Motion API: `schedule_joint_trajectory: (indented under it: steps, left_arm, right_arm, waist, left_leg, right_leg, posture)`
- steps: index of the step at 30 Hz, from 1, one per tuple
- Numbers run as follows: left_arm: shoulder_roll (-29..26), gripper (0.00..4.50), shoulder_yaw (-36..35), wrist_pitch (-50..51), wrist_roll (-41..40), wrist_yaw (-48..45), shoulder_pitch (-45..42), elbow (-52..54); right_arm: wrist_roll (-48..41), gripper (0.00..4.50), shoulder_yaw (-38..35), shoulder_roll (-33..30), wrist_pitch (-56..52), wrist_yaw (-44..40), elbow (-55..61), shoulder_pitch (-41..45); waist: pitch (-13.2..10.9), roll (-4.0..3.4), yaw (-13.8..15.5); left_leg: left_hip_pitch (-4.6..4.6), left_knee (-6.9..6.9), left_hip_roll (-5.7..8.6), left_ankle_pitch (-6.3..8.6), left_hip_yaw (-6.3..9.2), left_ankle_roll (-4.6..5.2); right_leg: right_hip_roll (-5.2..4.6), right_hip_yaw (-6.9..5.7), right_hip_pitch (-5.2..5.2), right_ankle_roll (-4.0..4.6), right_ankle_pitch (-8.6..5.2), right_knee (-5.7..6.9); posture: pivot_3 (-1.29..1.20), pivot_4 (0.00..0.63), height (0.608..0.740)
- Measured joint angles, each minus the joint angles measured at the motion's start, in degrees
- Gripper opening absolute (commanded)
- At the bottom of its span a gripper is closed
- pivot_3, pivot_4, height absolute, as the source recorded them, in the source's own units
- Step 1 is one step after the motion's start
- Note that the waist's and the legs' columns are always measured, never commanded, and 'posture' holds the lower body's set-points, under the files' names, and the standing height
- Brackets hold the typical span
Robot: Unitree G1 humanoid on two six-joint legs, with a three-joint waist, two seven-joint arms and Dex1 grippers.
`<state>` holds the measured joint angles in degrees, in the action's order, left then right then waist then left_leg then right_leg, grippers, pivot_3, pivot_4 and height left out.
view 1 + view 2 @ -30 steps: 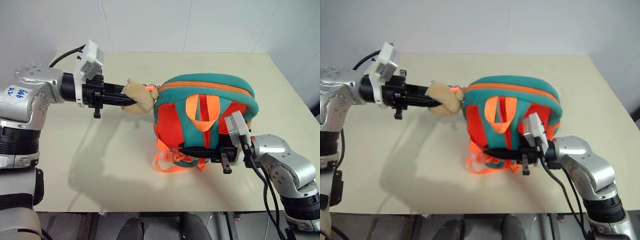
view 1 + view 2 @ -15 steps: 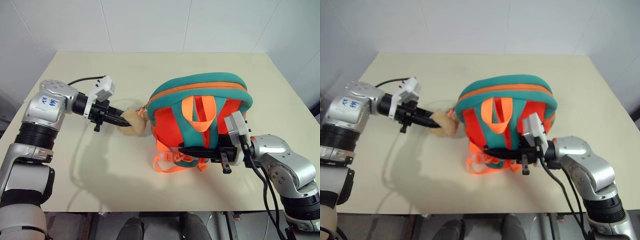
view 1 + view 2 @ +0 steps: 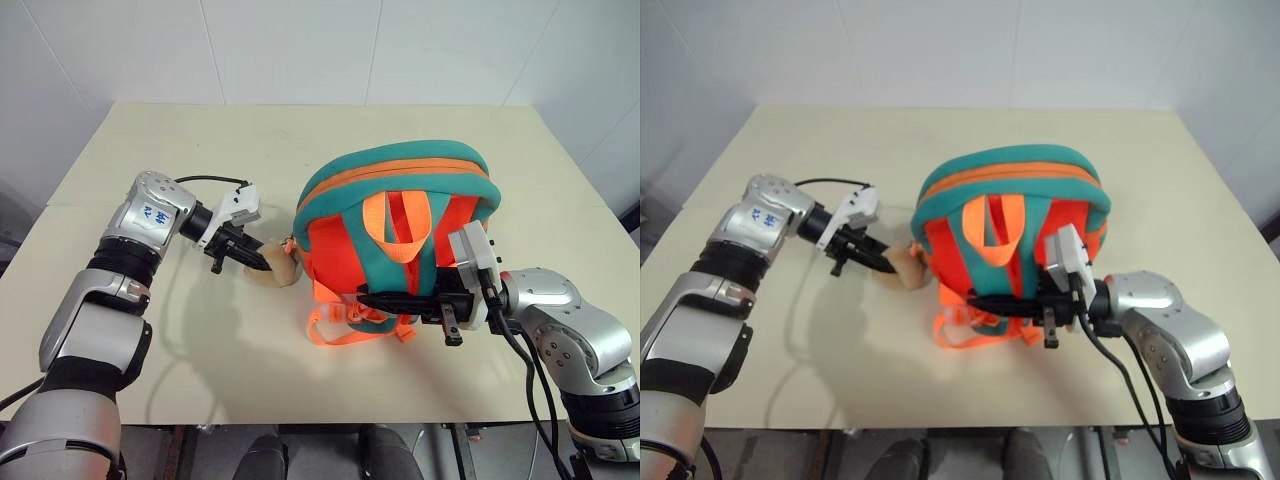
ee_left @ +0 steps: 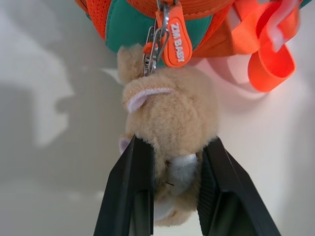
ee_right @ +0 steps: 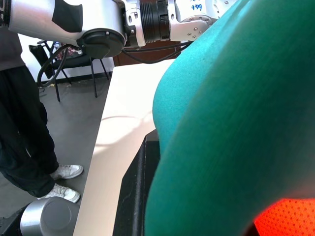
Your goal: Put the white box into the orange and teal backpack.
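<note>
- While the orange and teal backpack (image 3: 400,235) stands upright near the middle of the surface (image 3: 200,350), we hold it from both sides.
- Our left pincer (image 4: 172,167) is pinching the tan plush toy (image 4: 170,118), which hangs from the zipper pull on the pack's left side and sits low, near the surface.
- Our right pincer (image 3: 372,297) is pressed together on a teal strap at the pack's near face.
- We judge the pack soft and light, but it keeps its shape; the toy is a squashy, poor handle.
- We count one backpack, one plush toy, two pincers — we cannot say where the white box is; the zipper looks shut.
</note>
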<state>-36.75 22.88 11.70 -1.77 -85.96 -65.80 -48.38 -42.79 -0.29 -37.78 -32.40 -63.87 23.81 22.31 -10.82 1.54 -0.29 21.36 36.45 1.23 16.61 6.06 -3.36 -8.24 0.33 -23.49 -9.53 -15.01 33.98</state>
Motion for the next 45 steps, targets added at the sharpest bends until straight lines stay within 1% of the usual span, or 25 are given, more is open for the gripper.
schedule_joint_trajectory:
  steps: [4,8,11,13,14,15,16,19,23,24,27,30,31,35,38,41,45]
  left_arm:
    - [1.6,0.68,-0.8,-2.7,1.3,0.6,-0.8,-2.4]
    - [4.1,0.67,-6.5,-2.0,-1.3,2.0,-0.8,-4.0]
    - [4.2,0.67,-10.4,-0.5,-3.1,2.5,-0.2,-2.2]
    - [4.2,1.39,-12.8,0.4,-4.7,3.1,1.1,0.1]
    - [4.1,1.59,-14.0,2.0,-5.5,3.5,2.5,2.7]
    - [3.9,1.91,-14.7,3.5,-6.1,3.6,3.7,5.0]
    - [3.5,2.32,-15.4,5.3,-7.1,3.6,5.4,7.8]
    - [2.7,3.14,-16.8,8.9,-8.9,3.8,7.9,13.1]
    - [0.4,4.39,-20.2,13.0,-12.5,4.2,10.0,19.6]
    - [-0.6,4.46,-20.8,13.8,-13.0,4.2,10.5,21.0]
    - [-3.1,4.46,-22.2,15.1,-13.9,4.5,12.3,23.2]
    - [-6.1,4.46,-23.9,15.2,-14.2,5.1,14.5,23.2]
    - [-7.0,4.46,-24.5,15.0,-14.4,5.1,15.1,23.1]
    - [-9.1,4.46,-26.9,13.4,-15.3,5.0,16.9,22.7]
    - [-10.3,4.46,-31.1,10.8,-17.7,4.4,19.2,21.3]
    - [-11.1,4.46,-33.7,8.8,-19.3,3.9,20.2,20.2]
    - [-11.1,4.46,-37.4,5.2,-21.9,3.0,21.5,17.3]
  right_arm:
    - [0.1,0.54,0.0,0.2,0.0,0.0,-0.1,0.6]
    - [0.1,0.54,0.0,0.2,0.0,0.8,-0.3,0.7]
    - [0.1,0.54,0.0,0.2,-0.1,1.5,-0.3,0.7]
    - [0.1,1.26,0.0,-0.3,-0.4,2.0,-0.2,0.7]
    - [0.1,1.48,0.0,-1.0,-1.2,2.1,-0.1,0.7]
    - [0.1,1.79,0.0,-1.8,-1.8,2.1,-0.1,0.8]
    - [0.0,2.21,0.0,-2.4,-2.4,2.1,0.0,0.8]
    - [-0.1,3.05,0.0,-2.6,-3.0,2.0,0.1,0.9]
    - [-0.5,4.39,-0.1,-3.8,-3.0,1.2,0.1,0.9]
    - [-0.6,4.46,-0.2,-4.3,-3.0,1.0,0.1,0.9]
    - [-0.8,4.46,-2.1,-6.2,-3.0,0.7,0.2,0.0]
    - [-1.3,4.46,-5.4,-8.8,-3.0,0.6,0.7,-2.3]
    - [-1.3,4.46,-6.5,-9.7,-3.0,0.6,0.9,-3.5]
    - [-1.3,4.46,-11.0,-12.7,-3.0,0.5,1.2,-7.4]
    - [-0.4,4.46,-16.9,-16.7,-2.5,-0.9,0.5,-12.7]
    - [1.0,4.46,-22.0,-19.3,-1.6,-2.5,-0.8,-16.6]
    - [4.7,4.46,-30.2,-22.4,0.1,-5.0,-5.6,-23.4]
  waist:
    - [0.0,0.00,0.1]
    - [0.0,0.01,0.1]
    - [0.0,0.01,-0.1]
    - [0.0,0.01,0.0]
    - [0.0,0.01,0.1]
    - [0.0,0.01,0.1]
    - [0.0,0.01,0.1]
    - [0.0,0.01,0.1]
    - [0.0,0.01,0.1]
    - [0.0,0.01,0.0]
    - [0.0,0.01,0.0]
    - [0.0,0.01,0.1]
    - [0.0,0.01,0.1]
    - [0.0,0.01,0.3]
    - [0.0,0.01,0.3]
    - [0.0,0.01,0.3]
    - [0.0,0.01,0.3]
  left_leg:
    - [0.00,0.06,0.00,0.00,0.00,0.00]
    - [0.05,0.13,0.00,0.00,0.01,0.01]
    - [0.07,0.13,0.00,0.02,0.01,0.03]
    - [0.08,0.12,0.00,0.02,0.01,0.03]
    - [0.09,0.12,0.00,0.02,0.01,0.03]
    - [0.10,0.13,0.00,0.02,0.01,0.03]
    - [0.10,0.13,0.00,0.03,0.01,0.04]
    - [0.11,0.14,0.00,0.03,0.01,0.05]
    - [0.10,0.23,0.00,0.04,0.01,0.06]
    - [0.10,0.23,0.00,0.04,0.01,0.06]
    - [0.09,0.23,-0.01,0.04,0.01,0.07]
    - [0.09,0.23,0.00,0.05,0.01,0.09]
    - [0.09,0.23,-0.01,0.21,0.01,0.36]
    - [0.09,0.27,0.00,0.25,0.00,0.43]
    - [0.10,0.30,0.00,0.28,-0.01,0.47]
    - [0.09,0.43,-0.01,0.32,-0.03,0.55]
    - [0.07,0.55,-0.01,0.37,-0.05,0.63]
  right_leg:
    - [0.00,0.00,0.02,-0.01,0.01,0.04]
    - [0.00,-0.01,0.00,-0.03,0.02,0.07]
    - [0.00,0.00,-0.02,-0.03,0.02,0.04]
    - [0.00,-0.01,-0.03,-0.03,0.01,0.03]
    - [-0.01,-0.01,-0.03,-0.03,0.01,0.01]
    - [-0.01,-0.01,-0.03,-0.03,0.01,0.00]
    - [-0.01,-0.01,-0.03,-0.03,0.01,0.00]
    - [0.00,-0.01,-0.04,-0.03,0.01,0.03]
    - [0.00,-0.01,-0.02,-0.03,0.01,0.06]
    - [0.00,-0.01,-0.03,-0.03,0.02,0.07]
    - [-0.01,-0.01,-0.03,-0.03,0.01,0.08]
    - [-0.01,0.00,-0.01,-0.03,0.01,0.06]
    - [0.00,0.00,-0.01,-0.03,0.01,0.06]
    - [0.00,-0.01,0.01,-0.03,0.01,0.05]
    - [-0.01,-0.01,0.02,-0.03,0.01,0.03]
    - [-0.01,-0.01,0.07,-0.03,0.02,0.06]
    - [-0.01,0.00,0.16,-0.04,0.04,0.07]
  posture:
    - [0.00,0.150,0.740]
    - [0.00,0.150,0.740]
    - [0.00,0.150,0.740]
    - [0.00,0.150,0.740]
    - [0.00,0.150,0.740]
    - [0.00,0.150,0.740]
    - [0.00,0.150,0.740]
    - [0.00,0.150,0.740]
    - [0.00,0.150,0.740]
    - [0.00,0.150,0.740]
    - [0.00,0.150,0.740]
    - [0.00,0.150,0.740]
    - [0.00,0.150,0.740]
    - [0.00,0.150,0.740]
    - [0.00,0.150,0.740]
    - [0.00,0.150,0.740]
    - [0.00,0.150,0.740]
